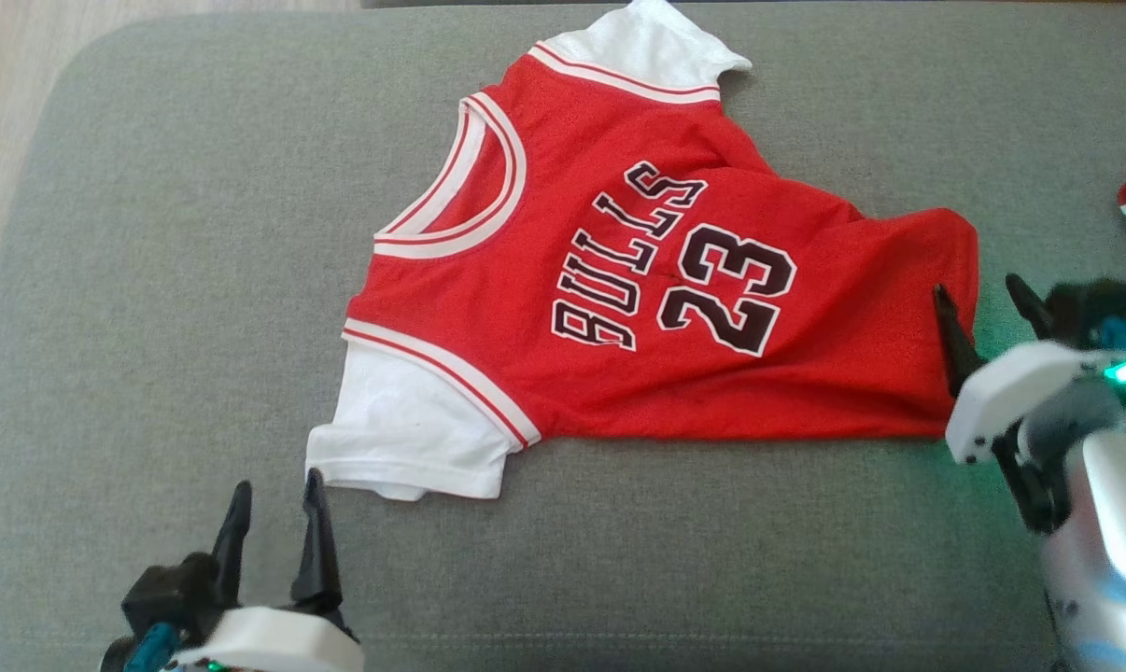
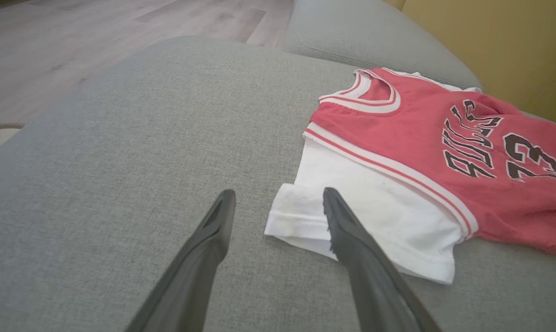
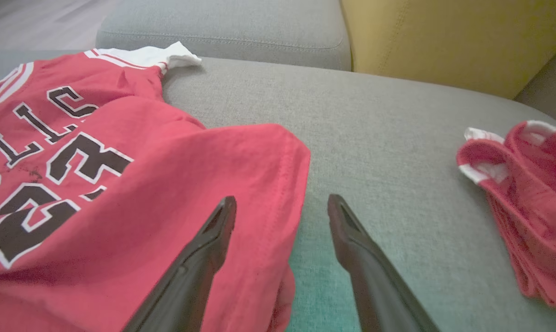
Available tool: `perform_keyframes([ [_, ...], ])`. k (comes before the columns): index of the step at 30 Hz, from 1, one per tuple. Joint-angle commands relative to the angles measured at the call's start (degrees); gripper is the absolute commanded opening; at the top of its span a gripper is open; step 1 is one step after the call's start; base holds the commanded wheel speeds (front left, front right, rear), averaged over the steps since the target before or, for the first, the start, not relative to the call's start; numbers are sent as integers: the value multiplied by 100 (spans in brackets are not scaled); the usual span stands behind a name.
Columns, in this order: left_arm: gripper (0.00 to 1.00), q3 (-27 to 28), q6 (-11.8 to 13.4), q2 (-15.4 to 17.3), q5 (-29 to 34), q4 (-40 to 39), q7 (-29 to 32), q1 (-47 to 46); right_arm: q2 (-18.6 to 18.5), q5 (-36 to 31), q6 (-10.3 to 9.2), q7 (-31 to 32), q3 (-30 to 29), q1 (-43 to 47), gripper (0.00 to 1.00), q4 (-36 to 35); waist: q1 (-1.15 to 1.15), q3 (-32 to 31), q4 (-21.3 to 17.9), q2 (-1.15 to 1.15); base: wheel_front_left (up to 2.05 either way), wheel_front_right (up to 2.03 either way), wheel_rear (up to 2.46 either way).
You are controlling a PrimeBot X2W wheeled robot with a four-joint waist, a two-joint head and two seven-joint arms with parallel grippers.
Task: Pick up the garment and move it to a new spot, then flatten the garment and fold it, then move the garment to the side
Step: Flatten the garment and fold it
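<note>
Garment: the jersey (image 1: 638,280) lies lettering-up in the middle of a grey sofa cushion (image 1: 199,280), collar to the left, hem to the right, one white sleeve near and one far.
Lie of the cloth: mostly spread, but a ridge runs across the far right part and the hem edge on the right looks bunched.
Left pincer (image 1: 276,481): spread and holding nothing, low at the near left; its right finger is just at the corner of the near sleeve.
Right pincer (image 1: 976,285): spread and holding nothing, straddling the hem, one finger over red cloth and the other over bare cushion.
Step in hand: most likely the flattening, with both pincers set at opposite ends of the jersey and no fold made yet.
Next move: probably calls for only the right pincer to close, on the hem, with the left still open and off the sleeve, so the ridge can be drawn flat; a thin single layer may slip the grasp.
Other cloth: a smaller red piece (image 3: 527,193) with white edging lies crumpled well to the right, apart from the jersey.
Surface: woven grey fabric, soft, with a second grey cushion (image 3: 222,27) beyond.
Room: pale wooden floor (image 2: 75,37) at far left, a yellow panel (image 3: 444,37) behind the sofa.
</note>
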Motion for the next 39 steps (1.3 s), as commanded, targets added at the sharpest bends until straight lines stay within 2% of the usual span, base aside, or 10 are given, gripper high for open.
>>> perform_keyframes([
  [1, 100, 120, -21, -25, 57, -213, -58, -256, -148, 87, 37, 134, 235, -327, 100, -68, 0, 1, 21, 0, 0, 0, 0],
  [13, 100, -103, -95, -106, 126, -271, -100, -431, -578, 1272, 37, 1442, 1508, -1357, 100, 1446, 0, 116, 269, 0, 0, 0, 0],
  [14, 100, -108, -97, -110, 127, -271, -102, -442, -603, 1351, 37, 1501, 1604, -1417, 94, 1540, 0, 126, 292, 0, 0, 0, 0],
  [16, 100, -116, -101, -119, 127, -269, -107, -461, -659, 1477, 37, 1530, 1756, -1536, 46, 1697, 0, 151, 341, 0, 0, 0, 0],
  [19, 100, -128, -110, -135, 123, -257, -113, -486, -741, 1550, 37, 1399, 1907, -1732, 0, 1887, 0, 185, 404, 0, 0, 0, 0],
  [29, 100, -164, -170, -177, 152, -224, -124, -627, -761, 1018, 37, 358, 1768, -2861, 0, 2726, 0, 296, 540, 0, 0, 0, 0],
  [36, 100, -241, -245, -215, 203, -185, -126, -766, -658, 586, 37, -91, 2216, -3496, 0, 3272, 0, 374, 646, 0, 0, 0, 0],
  [37, 100, -252, -255, -220, 210, -175, -126, -783, -642, 560, 37, -171, 2228, -3573, 9, 3357, 0, 381, 657, 0, 0, 0, 0],
  [38, 100, -263, -264, -226, 216, -162, -126, -799, -622, 537, 37, -240, 2232, -3638, 34, 3452, 0, 386, 666, 0, 0, 0, 0],
  [39, 100, -272, -272, -231, 221, -148, -126, -813, -602, 508, 37, -314, 2242, -3693, 82, 3545, 0, 388, 673, 0, 0, 0, 0],
])
